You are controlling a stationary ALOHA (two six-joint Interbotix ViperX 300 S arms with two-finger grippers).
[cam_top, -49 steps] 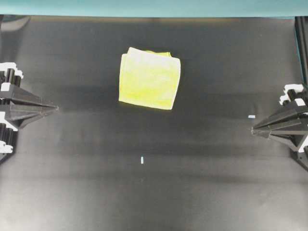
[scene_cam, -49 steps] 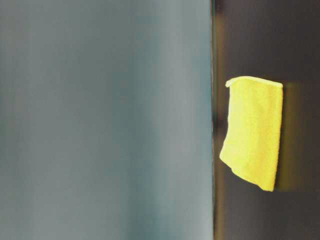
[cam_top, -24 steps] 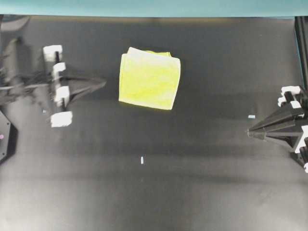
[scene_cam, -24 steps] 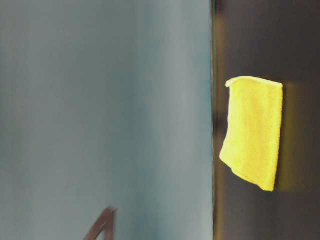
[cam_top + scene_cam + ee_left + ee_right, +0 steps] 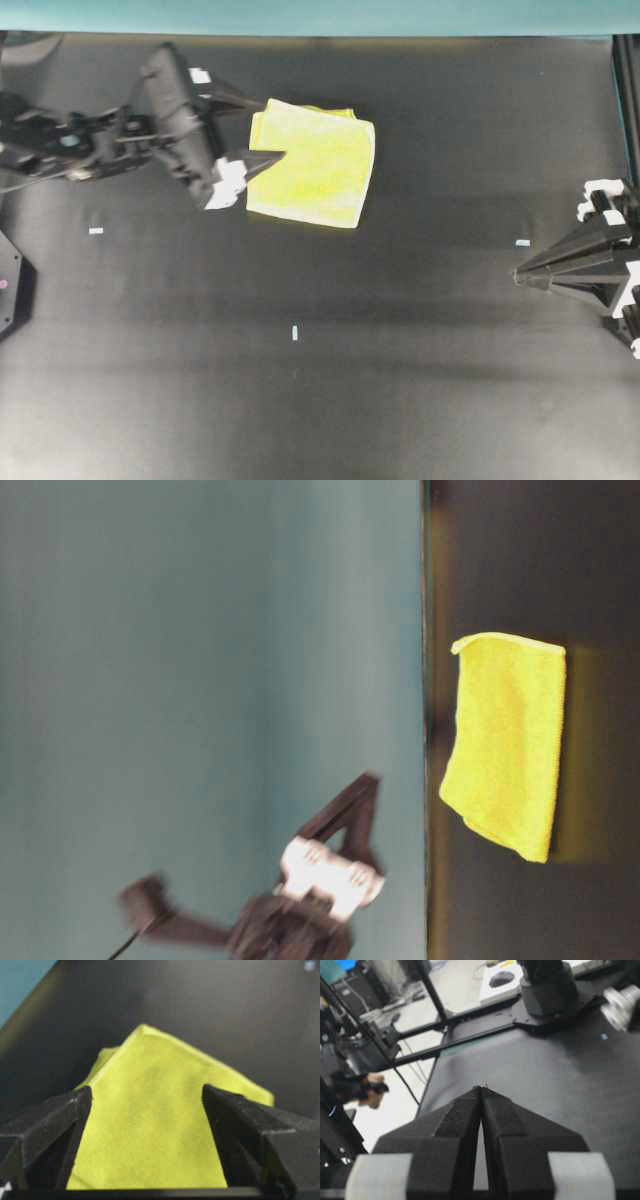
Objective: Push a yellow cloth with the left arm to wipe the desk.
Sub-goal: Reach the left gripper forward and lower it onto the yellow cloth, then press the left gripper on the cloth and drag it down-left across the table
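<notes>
While its hand [image 5: 262,128] gapes wide, the left arm [image 5: 90,145] reaches the yellow cloth's [image 5: 315,163] left edge.

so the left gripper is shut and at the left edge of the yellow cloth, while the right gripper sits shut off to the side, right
Not quite: the left gripper is open, not shut. The left wrist view shows its fingers spread wide with the cloth between them. It is at the cloth's left edge, and the right gripper is shut, off to the side.

Yellow cloth [image 5: 312,163] (folded square) lies flat on desk [image 5: 400,380].
</notes>
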